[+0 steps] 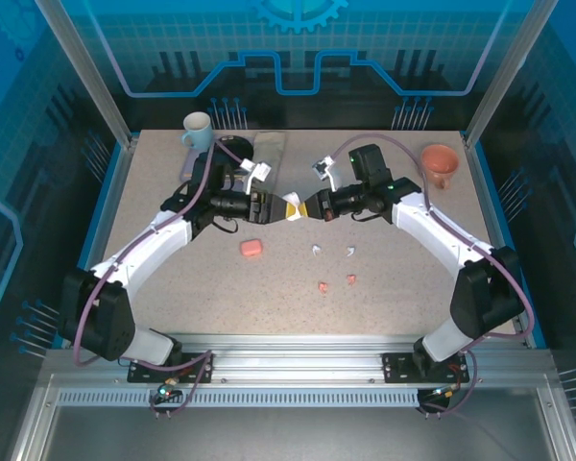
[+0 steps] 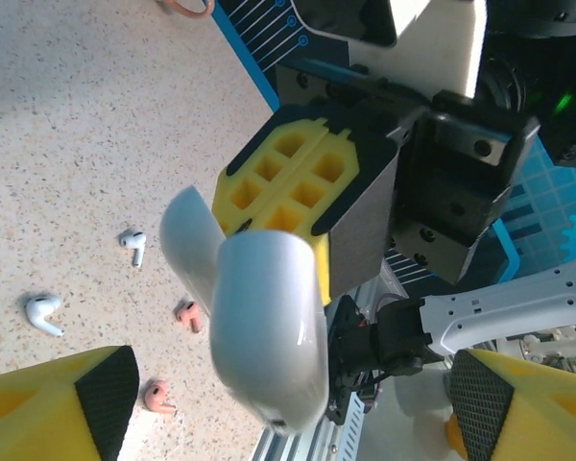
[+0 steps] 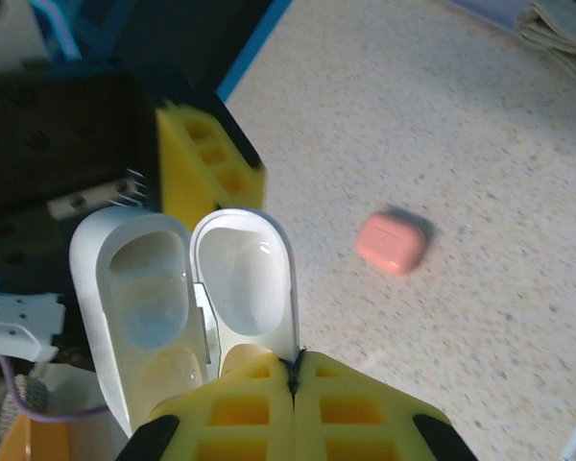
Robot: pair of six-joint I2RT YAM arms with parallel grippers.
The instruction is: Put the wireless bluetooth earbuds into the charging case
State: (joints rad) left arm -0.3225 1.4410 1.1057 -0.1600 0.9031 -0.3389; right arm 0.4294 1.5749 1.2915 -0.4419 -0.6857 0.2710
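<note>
Earbuds point(image 1: 316, 251): all four loose on table point(image 1: 413, 259), well apart from white charging case point(image 3: 240, 279), which is open in mid-air. Your right gripper point(image 3: 295, 370) pinches case rim; left gripper point(image 1: 276, 206) spread around it. Close left on base squarely before right lets go.

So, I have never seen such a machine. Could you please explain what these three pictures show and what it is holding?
These are two robot arms bolted to a table. One picture looks down from above; the others come from a camera on each wrist. The right pincer is shut on an open white charging case, held in the air. The left pincer is open around it. On the table lie a pink case, white earbuds, pink earbuds and, further back, two mugs.
</note>
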